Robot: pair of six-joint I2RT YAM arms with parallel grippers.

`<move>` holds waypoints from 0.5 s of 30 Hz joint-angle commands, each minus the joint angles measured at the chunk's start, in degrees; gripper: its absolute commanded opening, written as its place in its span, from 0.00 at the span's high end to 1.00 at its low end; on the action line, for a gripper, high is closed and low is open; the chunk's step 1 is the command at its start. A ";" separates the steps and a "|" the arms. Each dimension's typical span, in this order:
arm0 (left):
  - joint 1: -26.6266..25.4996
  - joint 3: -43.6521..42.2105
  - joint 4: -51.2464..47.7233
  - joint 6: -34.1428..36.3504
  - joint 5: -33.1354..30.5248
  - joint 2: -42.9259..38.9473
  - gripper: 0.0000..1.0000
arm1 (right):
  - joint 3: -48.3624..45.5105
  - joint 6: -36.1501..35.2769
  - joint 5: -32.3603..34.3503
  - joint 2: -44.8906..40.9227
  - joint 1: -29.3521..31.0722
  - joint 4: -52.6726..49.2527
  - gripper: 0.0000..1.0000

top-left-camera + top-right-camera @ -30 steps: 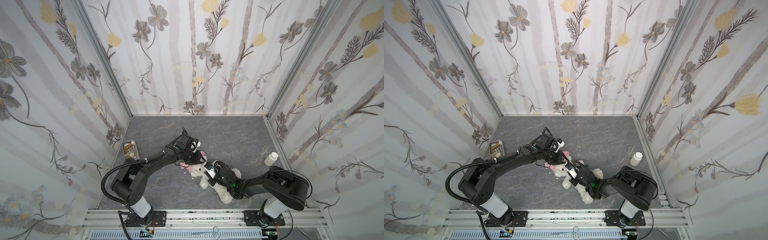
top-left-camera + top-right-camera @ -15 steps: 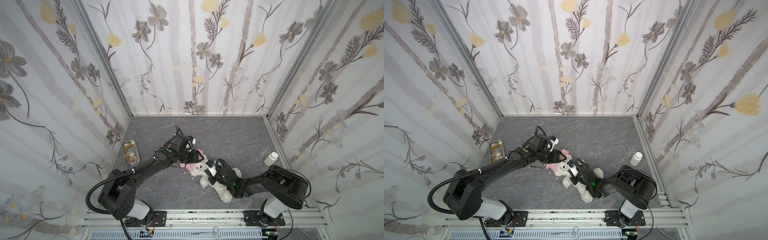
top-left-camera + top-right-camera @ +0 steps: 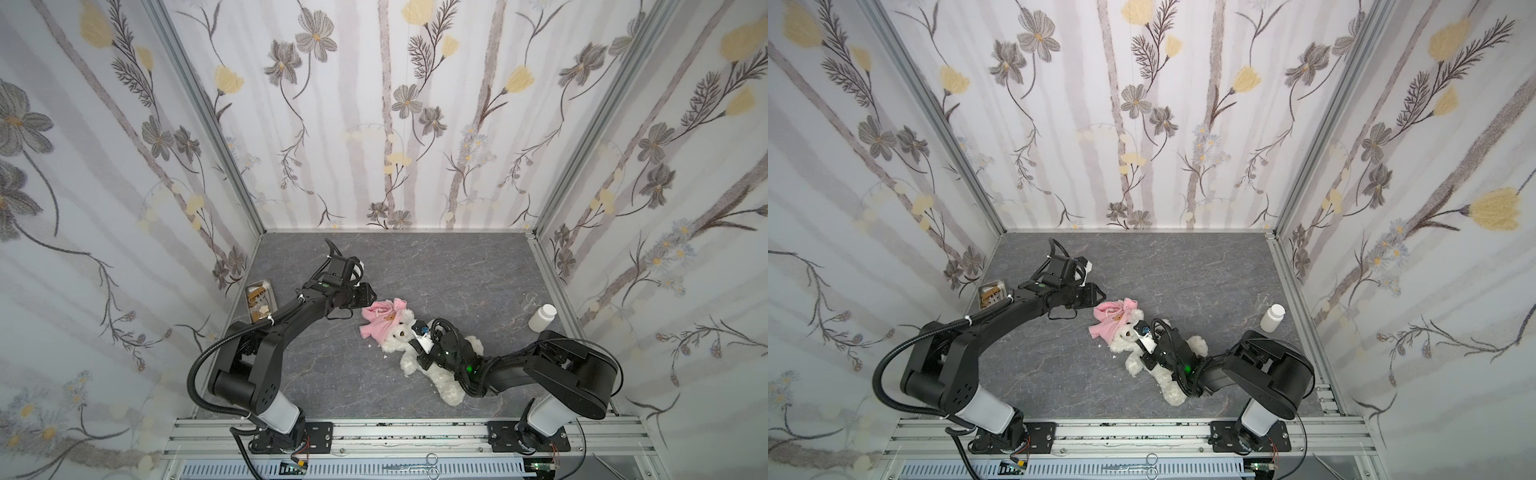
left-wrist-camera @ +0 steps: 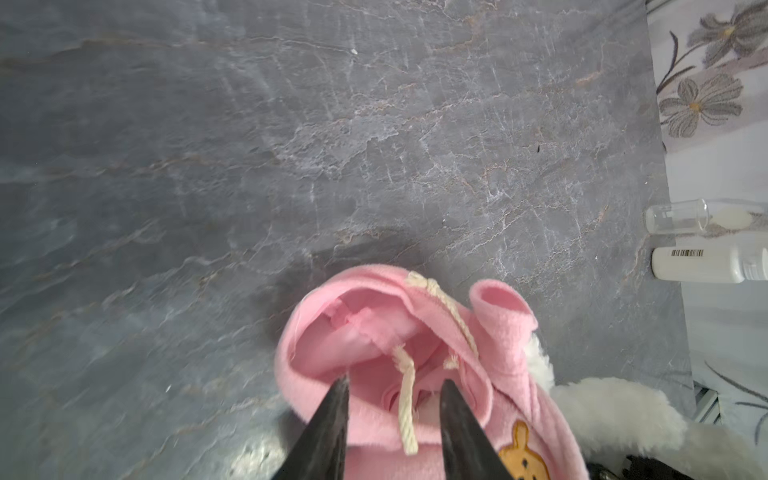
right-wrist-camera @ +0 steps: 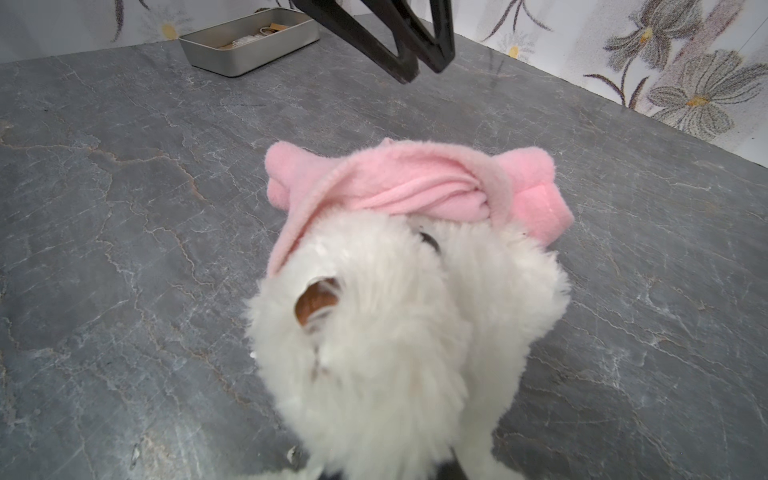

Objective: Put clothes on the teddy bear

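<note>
So, here's the layout as you'd see it:

1. Your metal tray (image 3: pixel 261 300) sits on the gray table (image 3: pixel 457 270) against the left wall, well apart from both grippers. It holds a few small tan bits, too small to tell what they are.
2. By the right wall you've got a capped white bottle (image 3: pixel 542 318) with a clear glass cup (image 3: pixel 530 300) just beside it. I can't tell what's inside either one.
3. The teddy bear (image 3: pixel 446 374) lies face up near the middle, toward the front rail, with its head pointing at your left arm.
4. A pink hoodie (image 3: pixel 380 322) is bunched over the top of the bear's head like a cap, orange bear patch up, hood opening facing the left gripper (image 3: pixel 368 297).
5. That gripper hangs just above the hoodie with its jaws slightly apart and nothing between them. In the left wrist view the drawstring (image 4: pixel 407 399) lies under the gap.
6. Your right gripper (image 3: pixel 417 340) lies on the bear's chest. Its fingers are buried in fur and pressed together, pinching the bear. The arm covers most of the torso in both top views.
7. Scissors (image 3: pixel 415 459) lie on the front rail, off the table.
</note>
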 commanded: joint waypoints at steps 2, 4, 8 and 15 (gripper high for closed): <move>0.49 5.57 -3.52 7.70 5.21 7.92 0.70 | 0.31 -0.67 -0.44 0.57 0.06 -2.65 1.00; 0.43 7.77 -5.29 8.99 6.41 11.04 0.72 | 0.26 -0.63 -0.53 0.31 0.09 -2.73 1.00; -0.27 11.27 -6.26 10.76 12.40 14.96 0.73 | 0.25 -0.48 -0.26 0.50 0.06 -2.76 1.00; -0.61 12.99 -15.03 18.11 15.94 17.79 0.73 | 0.01 -0.23 0.01 -0.12 0.04 -2.70 1.00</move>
